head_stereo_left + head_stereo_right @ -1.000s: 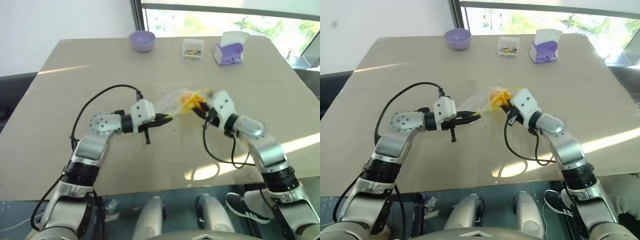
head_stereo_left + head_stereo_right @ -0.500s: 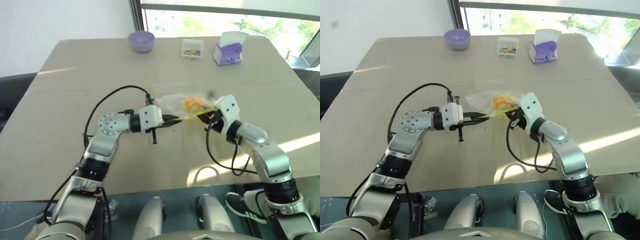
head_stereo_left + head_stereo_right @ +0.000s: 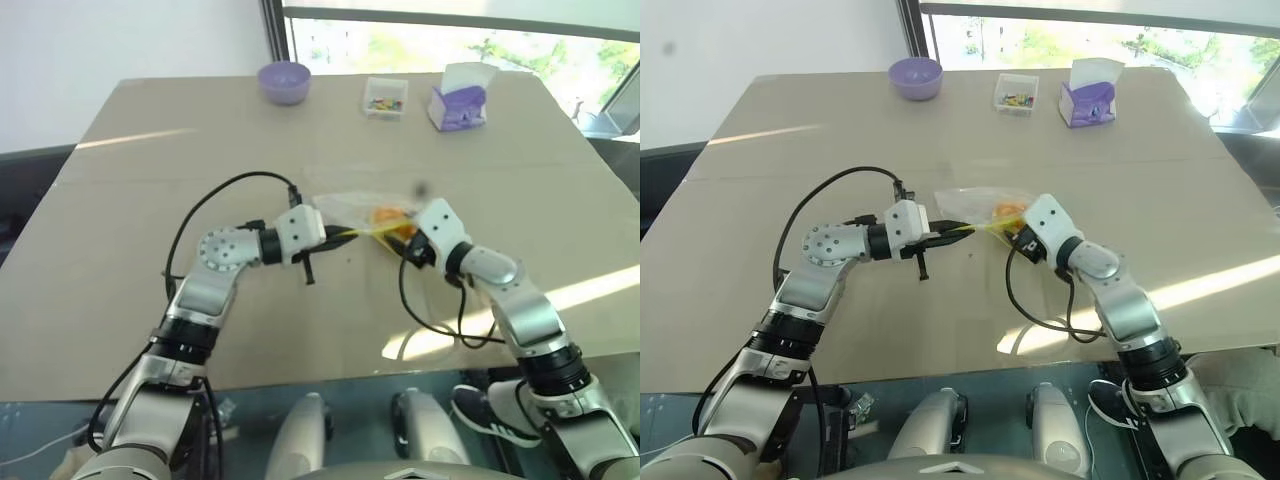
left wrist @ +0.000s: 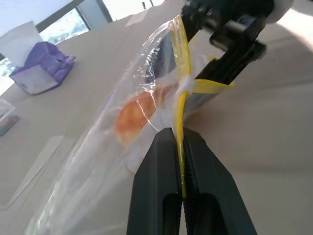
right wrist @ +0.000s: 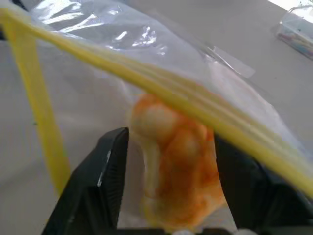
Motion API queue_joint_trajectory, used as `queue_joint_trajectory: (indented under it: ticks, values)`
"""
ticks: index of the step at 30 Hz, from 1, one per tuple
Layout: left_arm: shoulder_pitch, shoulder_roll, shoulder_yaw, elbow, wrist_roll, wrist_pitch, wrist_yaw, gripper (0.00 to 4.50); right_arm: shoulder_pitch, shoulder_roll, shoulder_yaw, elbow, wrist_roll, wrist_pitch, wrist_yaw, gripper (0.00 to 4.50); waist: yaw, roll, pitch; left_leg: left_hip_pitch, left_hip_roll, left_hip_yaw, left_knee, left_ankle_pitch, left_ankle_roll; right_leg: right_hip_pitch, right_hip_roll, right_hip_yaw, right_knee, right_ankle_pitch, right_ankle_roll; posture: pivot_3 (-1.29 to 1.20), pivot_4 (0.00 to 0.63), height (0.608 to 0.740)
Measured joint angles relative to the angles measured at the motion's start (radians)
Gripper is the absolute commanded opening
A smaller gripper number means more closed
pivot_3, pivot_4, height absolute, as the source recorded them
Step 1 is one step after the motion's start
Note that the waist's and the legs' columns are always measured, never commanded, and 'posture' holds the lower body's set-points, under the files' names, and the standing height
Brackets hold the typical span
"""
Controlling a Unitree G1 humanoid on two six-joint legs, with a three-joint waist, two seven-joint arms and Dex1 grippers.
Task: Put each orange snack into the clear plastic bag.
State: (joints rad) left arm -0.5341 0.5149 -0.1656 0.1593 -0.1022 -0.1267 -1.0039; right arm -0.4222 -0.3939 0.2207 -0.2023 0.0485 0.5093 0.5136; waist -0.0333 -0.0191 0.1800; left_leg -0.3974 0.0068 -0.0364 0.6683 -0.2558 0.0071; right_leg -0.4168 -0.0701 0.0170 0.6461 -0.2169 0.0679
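Since a second ago, both arms have come lower and the clear crinkly plastic bag (image 3: 362, 207) with its yellow zip strip now sags nearer the worktop (image 3: 150, 180), where before it was held higher and bunched; the right jaws have also parted wider.

Nearest the front edge of the beige worktop, the two arms reach inward toward each other over its middle. The left gripper (image 3: 334, 236) has its black jaws pressed tight together on the bag's yellow strip (image 4: 180, 122), pinching it between them. The right gripper (image 3: 1015, 231) meets the bag from the other side; its jaws stand partly apart, one on each side of the round orange-yellow snack (image 5: 176, 156). Whether they still press the snack cannot be told.

That snack sits inside the clear bag, seen through the plastic, just behind the yellow strip, with the bag stretched between the two grippers above the worktop's centre.

Along the far edge stand a small purple bowl (image 3: 284, 81) toward the left, a small clear box of colourful bits (image 3: 385, 98) near the middle, and a purple-and-white tissue box (image 3: 459, 98) to its right.
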Motion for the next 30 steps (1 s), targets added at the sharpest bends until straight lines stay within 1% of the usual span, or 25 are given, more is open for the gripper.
queue_joint_trajectory:
  ticks: [4, 5, 7, 8, 9, 10, 11, 14, 17, 19, 20, 22, 25, 30]
  values:
    - [-0.003, -0.004, 0.001, 0.020, 0.028, 0.009, 0.051, 0.17, 0.024, -0.045, -0.029, -0.063, 0.030, -0.001, 0.043, 2.74, 0.001, 0.000, 0.000, 0.000, 0.000, 0.000, 0.000, 0.000, 0.000, 0.000, 0.000, 0.000, 0.000, 0.000, 0.000, 0.00, 0.150, 0.740]
    - [-0.013, -0.005, 0.002, 0.055, 0.037, 0.011, 0.070, 0.17, 0.048, -0.094, -0.049, -0.107, 0.039, -0.010, 0.071, 2.50, 0.003, 0.000, 0.000, 0.000, 0.000, 0.000, 0.000, 0.000, 0.000, 0.000, 0.000, 0.000, 0.000, 0.000, 0.000, 0.00, 0.150, 0.740]
    - [-0.023, -0.008, 0.003, 0.075, 0.038, 0.012, 0.073, 0.17, 0.065, -0.120, -0.066, -0.119, 0.043, -0.016, 0.085, 2.01, 0.004, 0.000, 0.000, 0.000, 0.000, 0.000, 0.000, 0.000, 0.000, 0.001, 0.000, 0.000, -0.001, 0.000, 0.000, 0.00, 0.150, 0.740]
    - [-0.032, -0.009, 0.003, 0.088, 0.037, 0.012, 0.073, 0.17, 0.080, -0.136, -0.076, -0.123, 0.043, -0.020, 0.091, 1.53, 0.004, 0.000, 0.000, 0.000, 0.000, 0.000, 0.000, 0.000, 0.000, 0.001, 0.000, -0.001, -0.001, 0.000, 0.000, 0.00, 0.150, 0.740]
    - [-0.037, -0.010, 0.004, 0.092, 0.037, 0.012, 0.073, 0.17, 0.089, -0.144, -0.081, -0.126, 0.042, -0.026, 0.093, 1.29, 0.005, 0.000, 0.000, 0.000, 0.000, 0.000, 0.000, 0.000, 0.000, 0.001, 0.000, -0.001, -0.001, 0.000, 0.000, 0.00, 0.150, 0.740]
    - [-0.041, -0.010, 0.005, 0.095, 0.036, 0.012, 0.073, 0.17, 0.099, -0.154, -0.082, -0.129, 0.041, -0.034, 0.094, 0.68, 0.005, 0.000, 0.000, 0.000, 0.000, 0.000, 0.000, 0.000, 0.000, 0.001, 0.000, -0.001, 0.000, 0.000, 0.000, 0.00, 0.150, 0.740]
    - [-0.048, -0.013, 0.006, 0.098, 0.030, 0.015, 0.073, 0.17, 0.114, -0.165, -0.083, -0.138, 0.037, -0.046, 0.096, 0.25, 0.006, 0.000, 0.000, 0.000, 0.000, 0.000, 0.000, 0.000, 0.000, 0.001, 0.000, -0.001, -0.001, 0.000, 0.000, 0.00, 0.150, 0.740]
    - [-0.060, -0.022, 0.010, 0.098, 0.012, 0.041, 0.071, 0.17, 0.140, -0.196, -0.083, -0.172, 0.021, -0.089, 0.104, 0.25, 0.003, 0.000, 0.000, 0.000, 0.000, 0.000, 0.000, 0.000, 0.000, 0.001, 0.000, 0.000, -0.001, 0.000, 0.000, 0.00, 0.150, 0.740]
    - [-0.068, -0.028, 0.013, 0.097, -0.010, 0.070, 0.069, 0.17, 0.146, -0.245, -0.081, -0.189, -0.024, -0.150, 0.109, 1.16, 0.004, 0.000, 0.000, 0.000, 0.000, 0.000, 0.000, 0.000, 0.000, 0.001, 0.000, 0.000, -0.001, 0.000, 0.000, 0.00, 0.150, 0.740]
    - [-0.072, -0.028, 0.022, 0.096, -0.021, 0.094, 0.069, 0.17, 0.157, -0.264, -0.081, -0.190, -0.053, -0.180, 0.107, 2.17, 0.005, 0.000, 0.000, 0.000, 0.000, 0.000, 0.000, 0.000, 0.000, 0.001, 0.000, 0.000, -0.001, 0.000, 0.000, 0.00, 0.150, 0.740]
    - [-0.074, -0.028, 0.025, 0.094, -0.026, 0.105, 0.069, 0.17, 0.167, -0.267, -0.081, -0.189, -0.078, -0.200, 0.098, 2.55, 0.006, 0.000, 0.000, 0.000, 0.000, 0.000, 0.000, 0.000, 0.000, 0.001, 0.000, 0.000, -0.001, 0.000, 0.000, 0.00, 0.150, 0.740]
    - [-0.079, -0.030, 0.033, 0.085, -0.041, 0.136, 0.069, 0.17, 0.181, -0.279, -0.080, -0.185, -0.129, -0.242, 0.079, 2.55, 0.006, 0.000, 0.000, 0.000, 0.000, 0.000, 0.000, 0.000, 0.000, 0.001, 0.000, 0.000, -0.001, 0.000, 0.000, 0.00, 0.150, 0.740]
    - [-0.090, -0.030, 0.041, 0.066, -0.058, 0.167, 0.069, 0.17, 0.207, -0.326, -0.079, -0.172, -0.198, -0.299, 0.073, 2.55, 0.012, 0.000, 0.000, 0.000, 0.000, 0.000, 0.000, 0.000, 0.000, 0.001, 0.000, 0.000, -0.001, 0.000, 0.000, 0.00, 0.150, 0.740]
    - [-0.091, -0.034, 0.042, 0.050, -0.061, 0.190, 0.069, 0.17, 0.220, -0.322, -0.051, -0.116, -0.283, -0.325, 0.049, 2.55, 0.016, 0.000, 0.000, 0.000, 0.000, 0.000, 0.000, 0.000, 0.000, 0.001, 0.000, 0.000, -0.001, 0.000, 0.000, 0.00, 0.150, 0.740]
